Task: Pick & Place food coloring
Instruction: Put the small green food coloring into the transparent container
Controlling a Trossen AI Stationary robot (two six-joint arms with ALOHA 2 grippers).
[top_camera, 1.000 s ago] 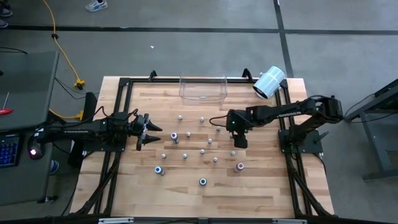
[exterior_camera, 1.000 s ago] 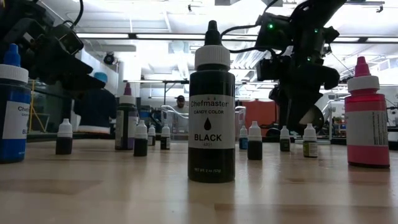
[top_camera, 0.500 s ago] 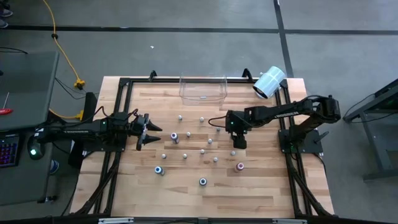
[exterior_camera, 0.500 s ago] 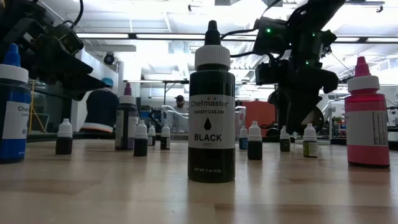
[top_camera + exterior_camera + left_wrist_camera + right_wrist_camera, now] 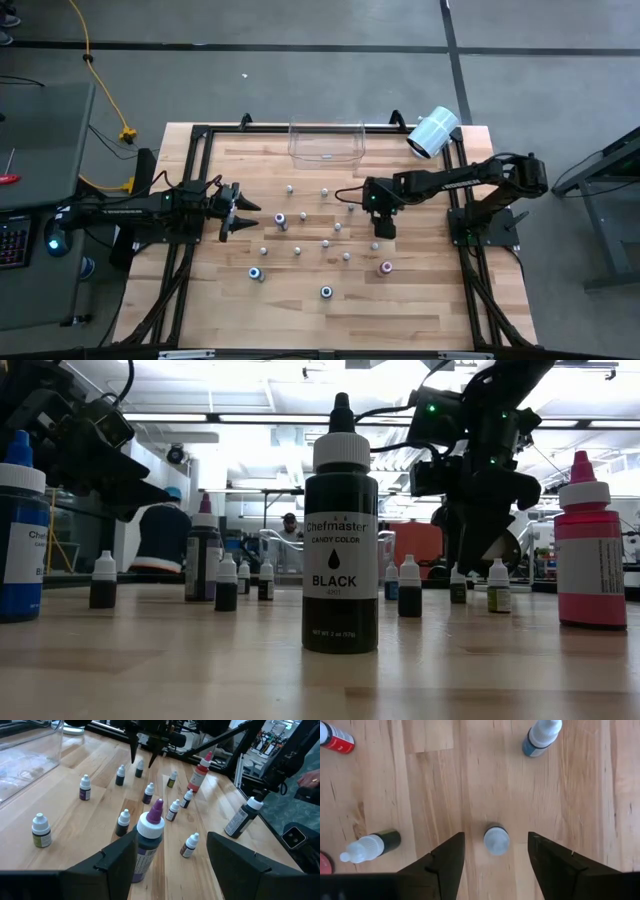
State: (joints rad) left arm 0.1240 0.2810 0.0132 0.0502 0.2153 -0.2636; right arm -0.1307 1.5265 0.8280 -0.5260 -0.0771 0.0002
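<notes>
Small food coloring bottles stand upright, scattered over the middle of the wooden table [image 5: 300,320]. My right gripper [image 5: 495,851] is open and points straight down. Its fingers stand on either side of one whitish-capped small bottle [image 5: 496,840] without touching it; the same bottle [image 5: 458,588] shows in the low view under the gripper [image 5: 470,555]. My left gripper [image 5: 240,212] is open and held level over the table's left part. A taller purple-capped bottle [image 5: 149,840] stands just in front of it, near one finger and apart from it.
A clear plastic bin [image 5: 327,142] and a white paper roll [image 5: 433,132] sit at the far edge. Larger bottles stand near the near edge: black [image 5: 340,530], blue [image 5: 20,530], pink [image 5: 590,550]. More small bottles [image 5: 542,735] stand close around the right gripper.
My right gripper has shifted a little toward the table's left and come down slightly, so that it now stands over the small whitish-capped bottle. It has stayed open. No bottle has moved.
</notes>
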